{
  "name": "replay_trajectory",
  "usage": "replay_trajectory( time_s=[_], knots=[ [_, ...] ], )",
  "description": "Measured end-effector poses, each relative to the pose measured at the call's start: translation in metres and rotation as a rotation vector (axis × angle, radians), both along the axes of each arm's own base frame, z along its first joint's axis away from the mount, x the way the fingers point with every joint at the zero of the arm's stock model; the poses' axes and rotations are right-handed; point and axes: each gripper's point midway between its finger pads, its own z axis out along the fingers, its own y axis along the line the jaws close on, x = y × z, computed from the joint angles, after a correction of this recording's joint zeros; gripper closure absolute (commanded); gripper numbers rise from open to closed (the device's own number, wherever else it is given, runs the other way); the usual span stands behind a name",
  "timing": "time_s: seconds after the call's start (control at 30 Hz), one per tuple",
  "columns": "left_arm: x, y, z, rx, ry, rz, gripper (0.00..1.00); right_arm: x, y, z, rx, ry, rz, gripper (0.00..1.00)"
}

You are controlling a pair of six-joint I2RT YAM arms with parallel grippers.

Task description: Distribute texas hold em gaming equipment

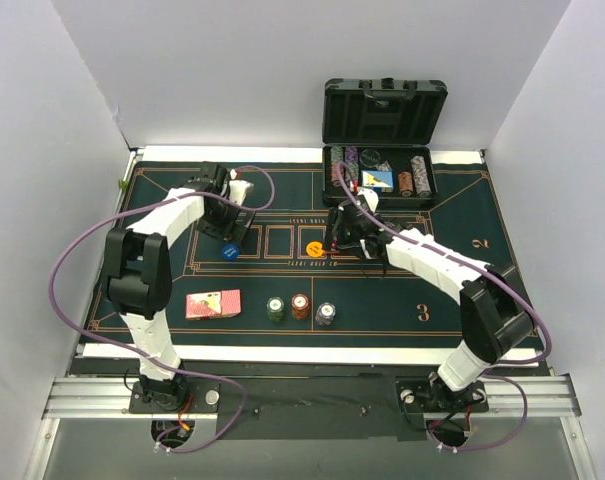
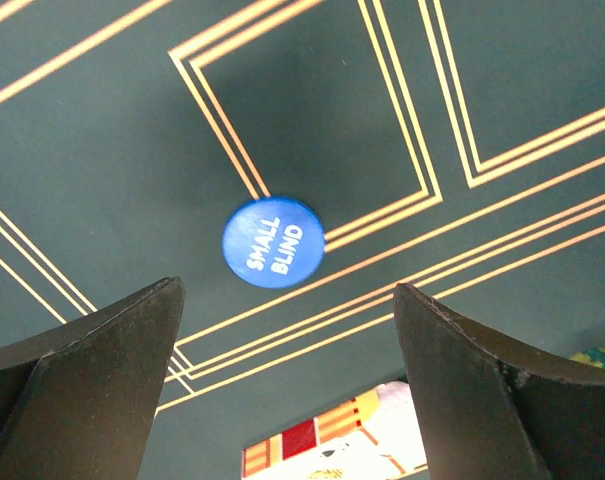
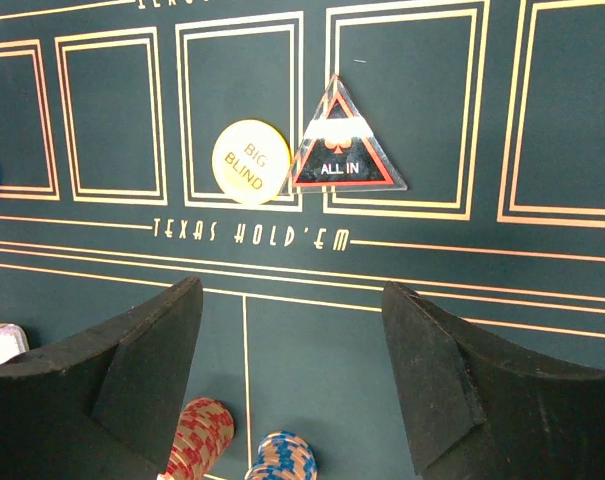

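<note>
Left gripper hovers, jaws spread, above the blue button disc.

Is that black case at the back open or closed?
Open. The black case has its lid standing upright behind it, and rows of chips show inside.

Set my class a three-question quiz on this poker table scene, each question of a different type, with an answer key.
1. True or false: the SMALL BLIND button is orange.
2. What lies right beside the BIG BLIND button? A) the ALL IN triangle B) a dice cup C) a card shoe
3. Fill in: ___ chip stacks stand in a row on the felt mat, beside the playing cards.

Key: 1 false, it is blue; 2 A; 3 three.
</note>
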Motion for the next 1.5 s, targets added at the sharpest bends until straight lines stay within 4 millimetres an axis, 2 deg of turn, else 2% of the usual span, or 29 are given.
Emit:
replay_trajectory(
  time_s=[0.13, 0.37, 0.8, 1.13, 1.5],
  knots=[
    [0.016, 0.003, -0.003, 0.02, -0.035, -0.003, 0.03, -0.002, -0.001, 0.003, 0.018, -0.003, -0.008, 0.34],
    [0.013, 0.006, -0.025, 0.071, 0.012, -0.007, 0.04, 0.0, 0.002, 0.01, 0.046, -0.02, -0.006, 0.36],
    [0.008, 0.011, -0.043, 0.124, 0.046, 0.013, 0.11, 0.0, 0.002, 0.016, 0.065, -0.025, -0.003, 0.39],
    [0.011, 0.014, -0.044, 0.152, 0.041, 0.043, 0.35, 0.001, 0.001, 0.019, 0.073, -0.03, -0.004, 0.43],
    [0.015, 0.026, -0.043, 0.087, 0.05, 0.134, 0.47, 0.003, 0.004, 0.021, 0.086, -0.038, -0.001, 0.46]
  ],
)
